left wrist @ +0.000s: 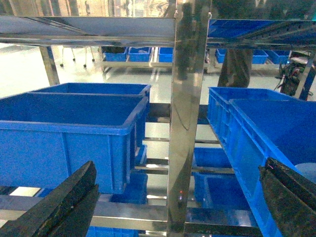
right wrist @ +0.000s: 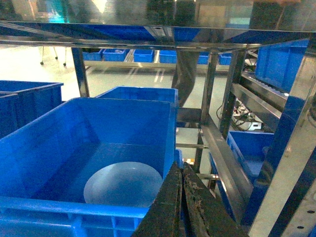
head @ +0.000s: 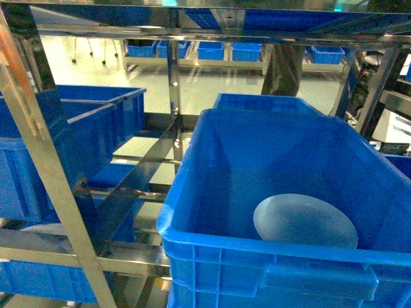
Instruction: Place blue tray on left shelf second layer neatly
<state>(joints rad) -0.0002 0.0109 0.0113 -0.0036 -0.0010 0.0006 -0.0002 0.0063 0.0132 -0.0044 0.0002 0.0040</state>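
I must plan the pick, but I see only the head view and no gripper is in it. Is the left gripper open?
Observer: Yes. The left wrist view shows the left gripper wide open and empty, facing a steel upright.
Operator: And the right one?
Observer: The right gripper is shut on nothing. It is by the near right corner of the crate that holds the tray.

The left gripper [left wrist: 177, 197] has dark, nearly black fingers [left wrist: 69, 202] with a coarse, grainy surface. The right gripper [right wrist: 181, 202] has similarly dark, rough-textured fingers [right wrist: 165, 207], scuffed and speckled.
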